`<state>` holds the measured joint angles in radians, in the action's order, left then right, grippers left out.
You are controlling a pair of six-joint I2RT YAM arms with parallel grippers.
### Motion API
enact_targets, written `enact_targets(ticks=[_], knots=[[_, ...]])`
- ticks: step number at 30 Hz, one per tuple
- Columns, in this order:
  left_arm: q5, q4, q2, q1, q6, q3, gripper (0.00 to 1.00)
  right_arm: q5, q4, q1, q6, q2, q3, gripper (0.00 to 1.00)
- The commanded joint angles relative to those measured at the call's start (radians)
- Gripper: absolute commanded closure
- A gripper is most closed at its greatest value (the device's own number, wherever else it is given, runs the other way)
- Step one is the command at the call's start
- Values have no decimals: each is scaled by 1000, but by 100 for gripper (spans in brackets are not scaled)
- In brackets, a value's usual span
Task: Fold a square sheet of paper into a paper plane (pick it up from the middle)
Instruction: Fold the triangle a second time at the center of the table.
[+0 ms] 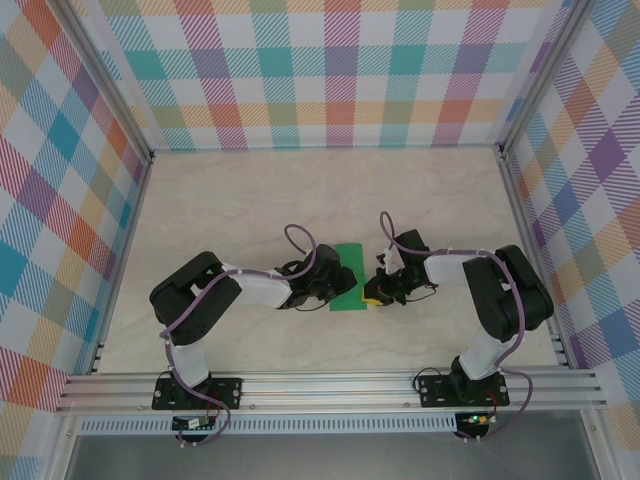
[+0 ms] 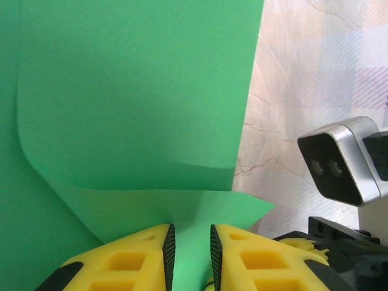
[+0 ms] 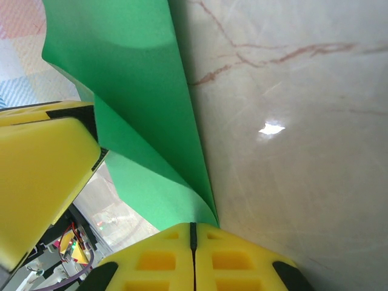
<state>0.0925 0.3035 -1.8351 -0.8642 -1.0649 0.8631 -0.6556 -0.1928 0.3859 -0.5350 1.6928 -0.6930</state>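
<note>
The square sheet of paper (image 1: 349,274) is bright green and lies folded over on the table between my two grippers. In the left wrist view the paper (image 2: 133,109) curves up in a loose fold, and its near flap runs down between the fingers of my left gripper (image 2: 190,257). Those jaws stand slightly apart, with a gap on both sides of the thin sheet. My left gripper (image 1: 338,287) is over the sheet's middle. My right gripper (image 3: 193,229) is shut at the corner where the paper's (image 3: 139,121) two layers meet. It sits at the sheet's near right corner (image 1: 376,295).
The pale marbled tabletop (image 1: 230,210) stretches out behind the arms, walled by checked panels (image 1: 330,70). A metal rail (image 1: 330,385) runs along the near edge. The right wrist's camera housing (image 2: 339,160) hangs close beside my left gripper. A left yellow finger (image 3: 36,176) looms beside the paper.
</note>
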Motion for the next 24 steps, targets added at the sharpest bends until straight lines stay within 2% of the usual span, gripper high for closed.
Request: enact_targets(ticks=[1,24], knots=[[-51,-66,-4,18,13,13,76,104,-27,8,25,53,41,94],[-89,-142,-12,113,17,8,77,102,-30,8,28,54,38,94]])
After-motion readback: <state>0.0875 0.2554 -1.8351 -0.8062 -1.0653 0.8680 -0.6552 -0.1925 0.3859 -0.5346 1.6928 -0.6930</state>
